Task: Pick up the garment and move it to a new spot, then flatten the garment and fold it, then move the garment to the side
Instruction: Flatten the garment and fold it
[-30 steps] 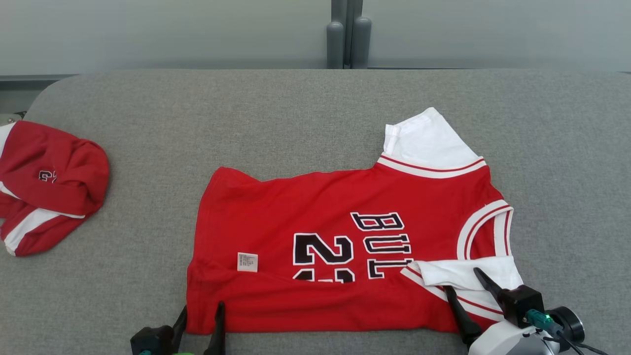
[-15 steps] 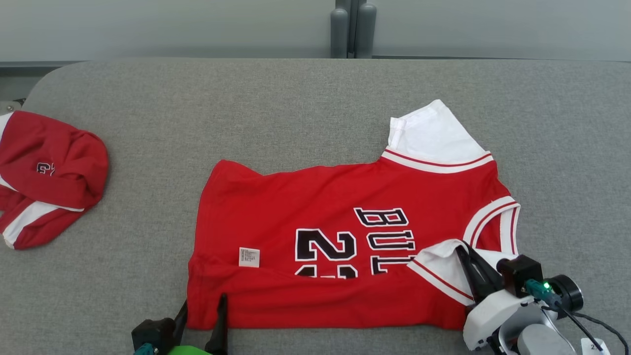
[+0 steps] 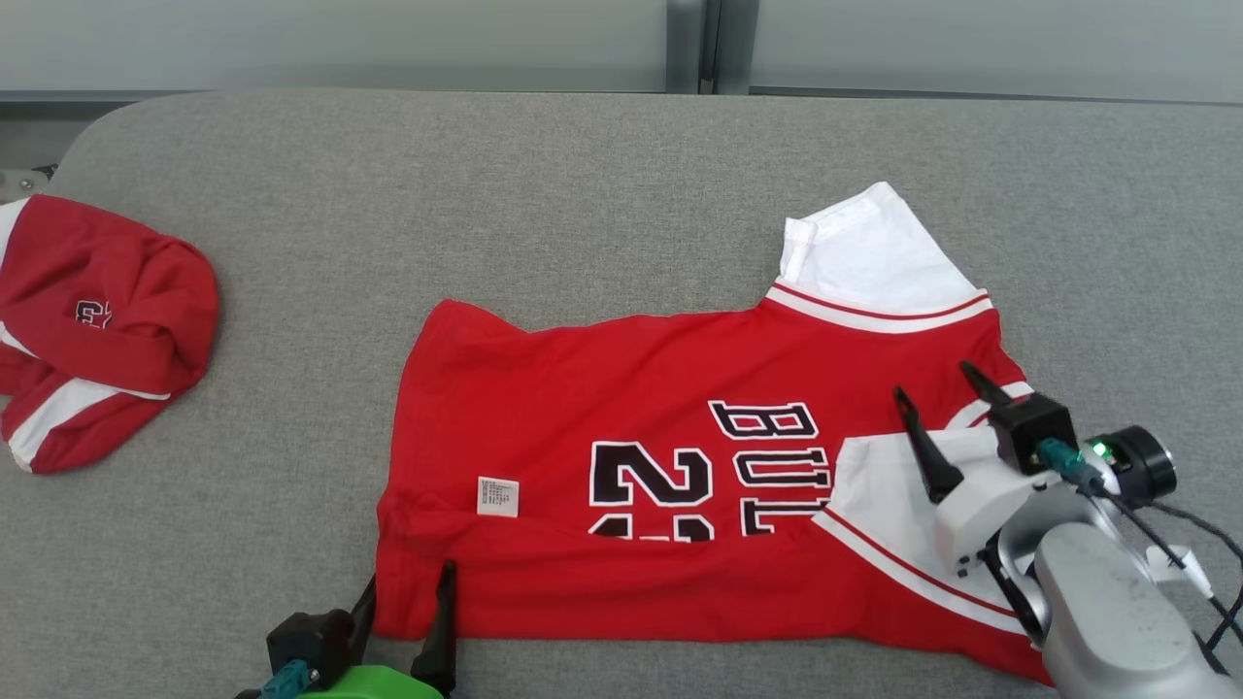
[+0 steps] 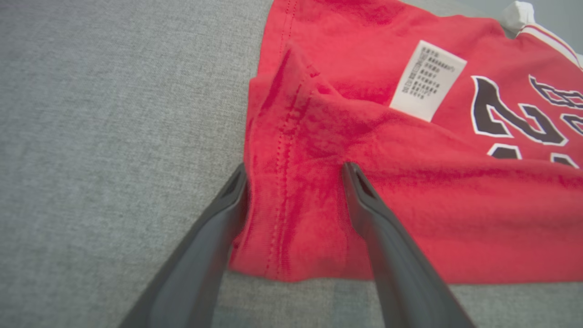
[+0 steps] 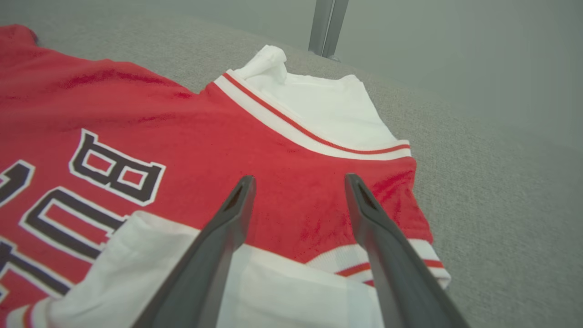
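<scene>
The left gripper [image 3: 408,578] holds its jaws wide, straddling the near-left hem corner of the red jersey [image 3: 621,388], which lies spread mid-counter [image 3: 583,194]. The right gripper [image 3: 934,381], jaws also wide, hangs over the folded-in white sleeve [image 3: 874,485] at the right. The right arm [image 3: 1097,602] hides the jersey's near-right corner. A second red garment [image 3: 97,311] at the far left is cut off.

Two red-and-white fabric jerseys: one spread jersey [image 3: 631,388] reaching from left gripper [image 3: 408,575] to right gripper [image 3: 932,381], one bunched jersey [image 3: 97,320] well apart, off the left gripper's outer side. One white rectangular care label [image 3: 497,496].
</scene>
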Controlling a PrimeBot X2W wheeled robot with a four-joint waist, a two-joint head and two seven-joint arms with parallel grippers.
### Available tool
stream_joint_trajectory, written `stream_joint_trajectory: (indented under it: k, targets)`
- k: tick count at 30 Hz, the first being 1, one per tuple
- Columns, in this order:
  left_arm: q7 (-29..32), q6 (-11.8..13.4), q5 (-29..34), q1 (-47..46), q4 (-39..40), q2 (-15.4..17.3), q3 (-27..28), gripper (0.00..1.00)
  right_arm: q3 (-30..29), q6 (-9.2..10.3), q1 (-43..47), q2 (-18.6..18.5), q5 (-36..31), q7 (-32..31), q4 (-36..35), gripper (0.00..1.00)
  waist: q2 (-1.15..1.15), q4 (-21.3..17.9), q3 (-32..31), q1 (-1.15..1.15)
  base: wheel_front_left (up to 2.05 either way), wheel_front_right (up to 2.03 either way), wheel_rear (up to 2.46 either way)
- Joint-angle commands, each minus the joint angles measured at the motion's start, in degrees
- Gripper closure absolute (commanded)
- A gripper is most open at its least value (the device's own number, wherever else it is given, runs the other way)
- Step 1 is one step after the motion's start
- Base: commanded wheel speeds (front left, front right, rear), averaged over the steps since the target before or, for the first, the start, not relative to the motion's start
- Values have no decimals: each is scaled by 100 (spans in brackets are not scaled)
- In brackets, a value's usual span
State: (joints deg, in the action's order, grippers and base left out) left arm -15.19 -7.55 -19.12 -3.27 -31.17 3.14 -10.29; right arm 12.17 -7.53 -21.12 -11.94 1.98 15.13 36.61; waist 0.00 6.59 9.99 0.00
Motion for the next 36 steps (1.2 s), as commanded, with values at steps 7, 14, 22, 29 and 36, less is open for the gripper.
stream_joint_trajectory:
  k: [7,14,22,29,36]
  targets:
    - [10,11,23,-104,109,13,64,0,-567,9,-305,116,-29,0,-353,0,0,-67,16,0,0,0,0]
    - [6,11,251,-323,521,18,171,0,-628,9,-197,159,-1,0,-522,0,0,-130,64,0,0,0,0]
    - [6,11,248,-1481,413,303,23,0,-553,9,-825,146,-26,0,-458,0,0,-153,582,0,0,0,0]
    - [6,11,-137,-2551,-417,638,-436,0,-373,9,-1474,217,-70,0,-359,0,0,-264,959,0,0,0,0]
    - [6,11,-532,-3282,-1309,821,-912,0,-252,9,-1762,255,-42,0,-328,0,0,-356,1127,0,0,0,0]
